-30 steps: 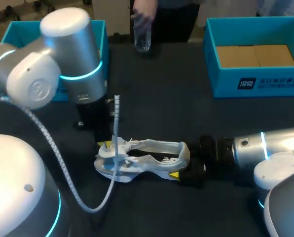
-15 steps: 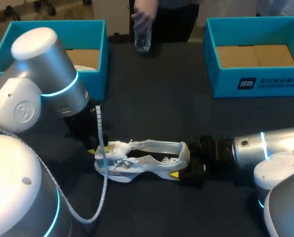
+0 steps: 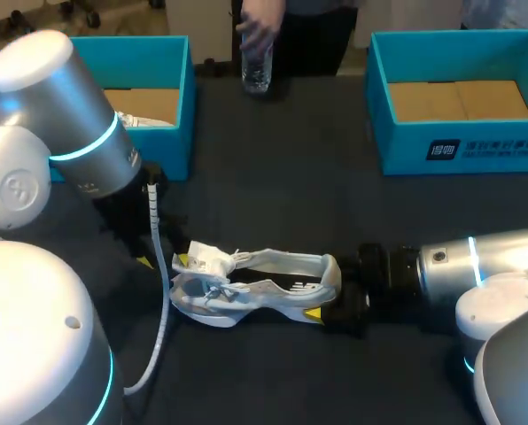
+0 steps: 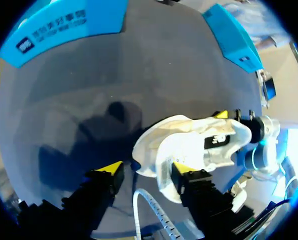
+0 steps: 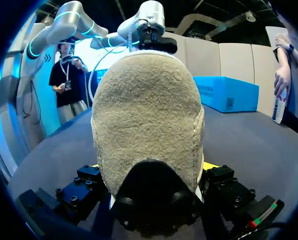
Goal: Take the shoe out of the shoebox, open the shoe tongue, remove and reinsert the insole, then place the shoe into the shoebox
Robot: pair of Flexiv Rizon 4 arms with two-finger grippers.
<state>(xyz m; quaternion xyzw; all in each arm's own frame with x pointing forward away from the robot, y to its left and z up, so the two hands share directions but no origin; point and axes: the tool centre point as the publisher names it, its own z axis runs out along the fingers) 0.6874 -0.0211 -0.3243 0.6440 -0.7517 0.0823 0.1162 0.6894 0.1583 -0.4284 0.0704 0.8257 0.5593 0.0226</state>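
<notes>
shoe (image 3: 255,288) mid-tabletop (image 3: 291,177), well apart from left shoebox (image 3: 179,97) and right shoebox (image 3: 397,146).
right fingers (image 3: 314,312) clamp its heel; left fingers (image 4: 110,171) spread wide at its toe.

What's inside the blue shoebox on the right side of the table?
Brown cardboard lines the shoebox; nothing else shows. Its near wall hides the floor's front strip.

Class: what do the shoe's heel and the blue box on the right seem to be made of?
Heel of the shoe: probably suede or napped fabric, matt beige, fuzzy. The blue box: likely cardboard, matt, with thin walls and plain brown floor.
</notes>
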